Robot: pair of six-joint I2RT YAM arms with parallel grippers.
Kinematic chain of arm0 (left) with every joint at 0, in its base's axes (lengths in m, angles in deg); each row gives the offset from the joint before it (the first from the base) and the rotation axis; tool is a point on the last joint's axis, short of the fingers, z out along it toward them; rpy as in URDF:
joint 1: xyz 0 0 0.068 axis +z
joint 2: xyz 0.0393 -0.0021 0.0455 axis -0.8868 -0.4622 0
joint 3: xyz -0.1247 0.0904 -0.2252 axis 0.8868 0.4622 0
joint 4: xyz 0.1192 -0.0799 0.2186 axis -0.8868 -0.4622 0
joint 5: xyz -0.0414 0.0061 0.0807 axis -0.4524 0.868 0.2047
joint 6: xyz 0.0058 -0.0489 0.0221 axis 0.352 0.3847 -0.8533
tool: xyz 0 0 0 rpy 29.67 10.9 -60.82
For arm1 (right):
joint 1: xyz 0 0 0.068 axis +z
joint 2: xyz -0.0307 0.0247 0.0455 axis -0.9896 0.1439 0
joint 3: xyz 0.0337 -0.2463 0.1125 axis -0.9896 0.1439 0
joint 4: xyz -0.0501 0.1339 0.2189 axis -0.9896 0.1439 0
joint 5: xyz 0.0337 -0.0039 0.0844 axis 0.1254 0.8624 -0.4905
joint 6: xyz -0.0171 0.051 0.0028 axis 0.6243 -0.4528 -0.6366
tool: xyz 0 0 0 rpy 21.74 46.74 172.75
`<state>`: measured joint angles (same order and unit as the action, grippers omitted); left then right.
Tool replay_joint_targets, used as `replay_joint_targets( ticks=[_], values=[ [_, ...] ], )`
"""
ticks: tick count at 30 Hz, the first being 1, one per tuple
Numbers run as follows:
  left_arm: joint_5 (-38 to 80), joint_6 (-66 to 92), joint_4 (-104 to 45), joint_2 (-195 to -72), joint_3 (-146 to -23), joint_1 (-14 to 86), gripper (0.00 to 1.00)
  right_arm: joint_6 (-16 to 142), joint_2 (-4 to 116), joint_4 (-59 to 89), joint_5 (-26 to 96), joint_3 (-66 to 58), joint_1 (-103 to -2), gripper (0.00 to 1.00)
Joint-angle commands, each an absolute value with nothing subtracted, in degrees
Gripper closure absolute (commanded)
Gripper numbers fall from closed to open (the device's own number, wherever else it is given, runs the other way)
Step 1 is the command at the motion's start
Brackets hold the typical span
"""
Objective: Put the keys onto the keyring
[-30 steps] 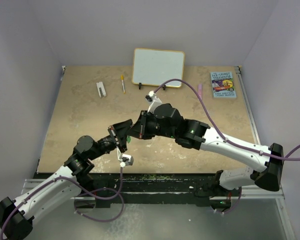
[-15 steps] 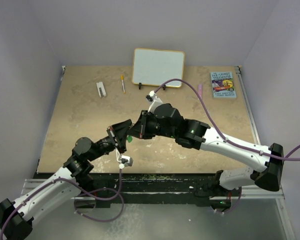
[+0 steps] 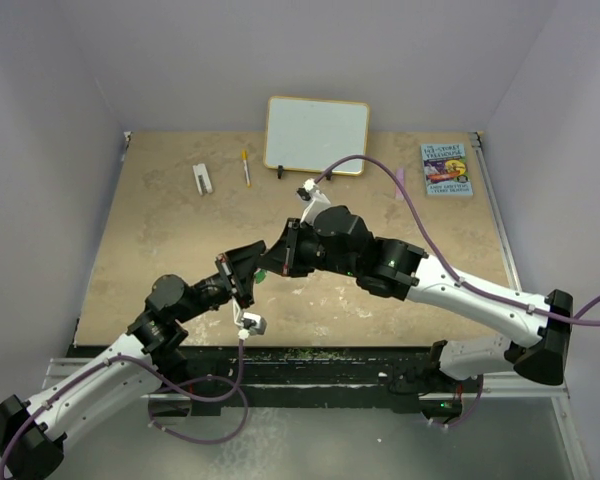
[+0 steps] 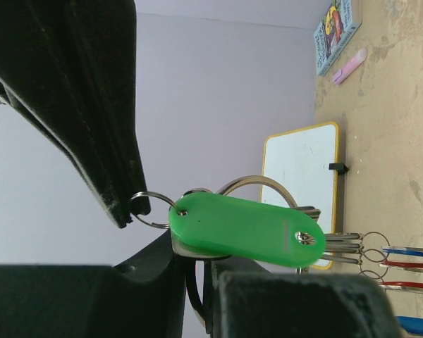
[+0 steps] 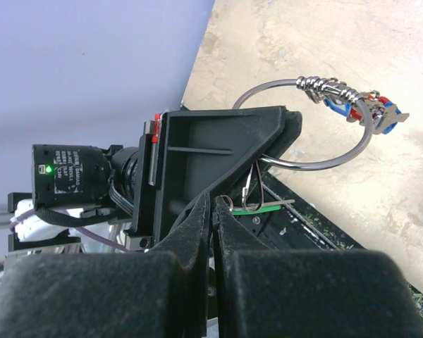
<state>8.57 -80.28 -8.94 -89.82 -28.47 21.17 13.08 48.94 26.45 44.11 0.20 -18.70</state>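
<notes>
the tan worktop point(image 3: 160, 240) holds a whiteboard point(image 3: 317, 134) standing at the middle of its far edge and a book point(image 3: 446, 168) in the far right corner. above the middle of the worktop the left gripper point(image 4: 196, 282) and the right gripper point(image 5: 213, 211) meet tip to tip. the left one's jaws are pressed on the wire of the keyring point(image 4: 248, 179), held in the air there. the right one's jaws are closed too, pinching the small split ring point(image 4: 152, 192) of the green-tagged key point(image 4: 247, 229), which overlaps the keyring; whether it is threaded on cannot be told. other keys point(image 5: 358, 105) with red and blue tags bunch on the keyring. 1 yellow pen point(image 3: 246, 167) lies near the far edge, left of the whiteboard.
</notes>
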Motion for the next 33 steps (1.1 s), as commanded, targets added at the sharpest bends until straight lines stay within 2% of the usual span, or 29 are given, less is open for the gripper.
replay_joint_targets(
  ticks=[1, 33],
  values=[
    [7.70, -81.65, -5.58, -89.34, -29.13, 20.59, 0.96, 12.46, 47.25, 27.45, 46.77, -2.54, -18.29, 1.00],
    [7.82, -82.94, -3.88, -87.98, -28.08, 18.89, 0.96, 11.10, 47.52, 29.38, 50.28, -2.09, -18.51, 1.00]
  ],
)
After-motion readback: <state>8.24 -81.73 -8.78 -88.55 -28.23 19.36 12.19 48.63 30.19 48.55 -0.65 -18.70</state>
